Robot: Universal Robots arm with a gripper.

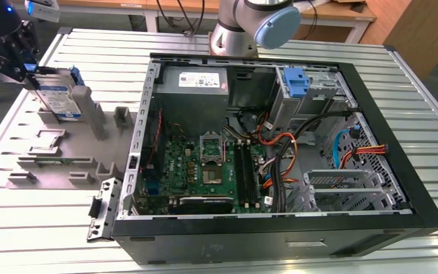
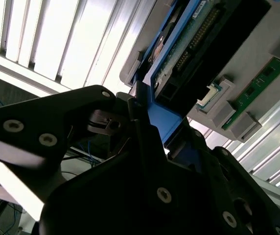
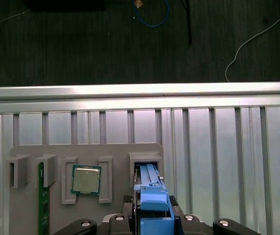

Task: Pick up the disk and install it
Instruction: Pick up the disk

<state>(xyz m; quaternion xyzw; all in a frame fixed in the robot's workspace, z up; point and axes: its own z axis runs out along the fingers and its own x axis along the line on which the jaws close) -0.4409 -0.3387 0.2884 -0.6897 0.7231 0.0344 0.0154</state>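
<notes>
The disk (image 1: 57,96) is a silver drive with a white-and-blue label in a blue bracket. It stands on edge at the far-left end of the grey holder (image 1: 59,165), at the exterior view's left. My gripper (image 1: 30,77) comes at it from above and is shut on its blue bracket. In the first wrist view the bracket (image 3: 152,198) runs between my fingers (image 3: 152,218) and down into a holder slot (image 3: 145,161). The second wrist view has the disk's circuit-board side (image 2: 189,44) just beyond my gripper (image 2: 145,115).
An open computer case (image 1: 401,171) lies to the exterior view's right of the holder, with a motherboard (image 1: 203,171), a grey power supply (image 1: 192,80), a blue latch piece (image 1: 298,84) and a metal cage (image 1: 341,185). The holder also carries a processor chip (image 3: 86,180) and a green memory stick (image 3: 43,203).
</notes>
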